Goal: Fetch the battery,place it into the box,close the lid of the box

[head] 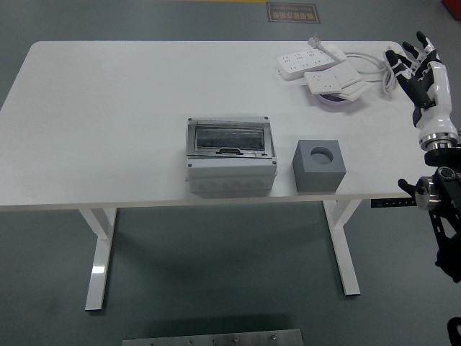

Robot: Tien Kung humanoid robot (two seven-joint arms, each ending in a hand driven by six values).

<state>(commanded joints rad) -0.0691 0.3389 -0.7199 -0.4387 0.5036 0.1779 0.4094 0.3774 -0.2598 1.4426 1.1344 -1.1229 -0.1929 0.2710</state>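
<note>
**At the tabletop's right edge, an empty robot hand**

Over the far right corner of the white tabletop (108,108), the right hand (418,68) is raised with fingers spread, holding nothing. A grey box (230,156) with its clear lid shut sits near the front edge. Just beside it to the right stands a grey block (320,165) with a round hole on top. White power strips (317,65) lie at the far right. No battery can be made out.
</note>
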